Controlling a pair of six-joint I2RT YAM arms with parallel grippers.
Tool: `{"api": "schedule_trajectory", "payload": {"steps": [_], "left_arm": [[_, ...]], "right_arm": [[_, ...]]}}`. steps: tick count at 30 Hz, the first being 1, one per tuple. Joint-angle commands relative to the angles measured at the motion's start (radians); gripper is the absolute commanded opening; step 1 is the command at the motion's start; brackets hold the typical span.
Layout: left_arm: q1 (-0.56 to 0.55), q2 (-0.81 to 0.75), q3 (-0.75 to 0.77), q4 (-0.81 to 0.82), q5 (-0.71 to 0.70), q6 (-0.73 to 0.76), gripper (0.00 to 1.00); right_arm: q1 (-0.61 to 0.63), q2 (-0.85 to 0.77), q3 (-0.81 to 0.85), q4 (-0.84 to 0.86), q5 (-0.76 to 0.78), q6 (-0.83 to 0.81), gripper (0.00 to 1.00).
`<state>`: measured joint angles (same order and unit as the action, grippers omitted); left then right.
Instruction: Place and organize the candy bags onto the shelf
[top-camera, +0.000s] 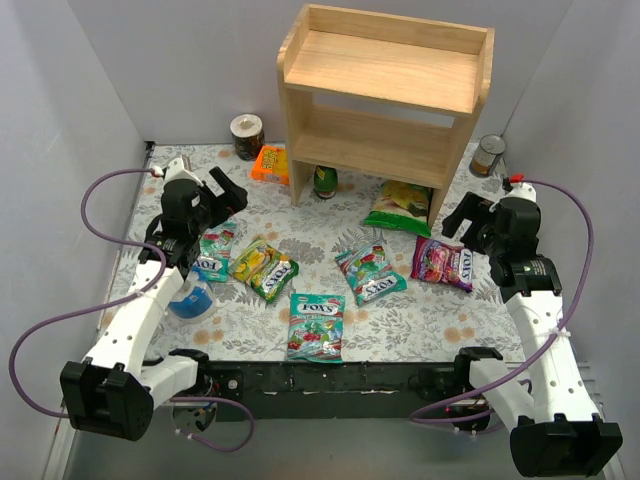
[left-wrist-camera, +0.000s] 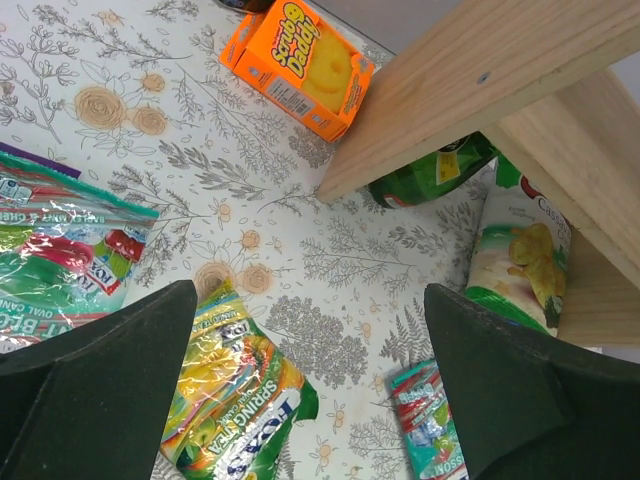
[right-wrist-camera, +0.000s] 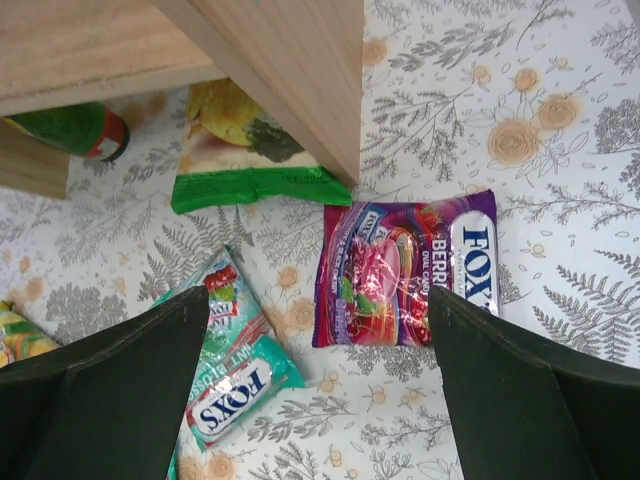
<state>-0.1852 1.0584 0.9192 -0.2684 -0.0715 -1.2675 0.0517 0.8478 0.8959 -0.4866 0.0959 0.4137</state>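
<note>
Right now, both of your robot's hands are empty. Your left gripper (top-camera: 228, 190) hangs out to the left of the shelf (top-camera: 385, 75). Its two fingers (left-wrist-camera: 100, 380) are spread wide, with nothing between them. Your right gripper (top-camera: 462, 215) hangs close to the shelf's right front corner. It is spread wide too and holds nothing.

All the candy bags lie flat on the table (top-camera: 420, 325), in front of the shelf. The purple bag (top-camera: 442, 263) is just in front of the shelf's right side, and your right wrist camera looks down on it. One teal bag (top-camera: 370, 272) lies in front of the shelf's middle. Another teal bag (top-camera: 316, 325) lies farthest out from the shelf. One yellow-green bag lies in front of the shelf's left side. The last teal bag (top-camera: 215, 250) lies further left than the shelf, near your left gripper.

A big green snack bag (top-camera: 400, 208) pokes out from under the shelf on its right side. A green bottle (top-camera: 325, 182) sits under the shelf by its left side. An orange packet (top-camera: 270, 163) lies just beside the shelf's left side.
</note>
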Motion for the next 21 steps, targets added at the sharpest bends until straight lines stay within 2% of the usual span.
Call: {"api": "schedule_trajectory", "payload": {"steps": [1, 8, 13, 16, 21], "left_arm": [[0.000, 0.041, 0.104, -0.025, -0.005, 0.005, 0.98], [0.001, 0.057, 0.046, 0.015, -0.028, -0.108, 0.98], [0.001, 0.072, 0.053, 0.027, 0.100, -0.101, 0.98], [0.000, 0.090, 0.069, 0.015, 0.105, -0.092, 0.98], [0.000, 0.123, 0.090, 0.020, 0.200, -0.082, 0.98]], "right_arm": [[-0.003, -0.029, 0.040, -0.037, -0.088, -0.024, 0.98], [-0.004, -0.015, -0.012, -0.040, -0.445, -0.093, 0.97], [0.016, -0.012, -0.118, 0.034, -0.610, -0.055, 0.97], [0.103, -0.010, -0.163, 0.074, -0.621, -0.047, 0.98], [0.448, 0.065, -0.179, 0.109, -0.441, 0.014, 0.98]]}}
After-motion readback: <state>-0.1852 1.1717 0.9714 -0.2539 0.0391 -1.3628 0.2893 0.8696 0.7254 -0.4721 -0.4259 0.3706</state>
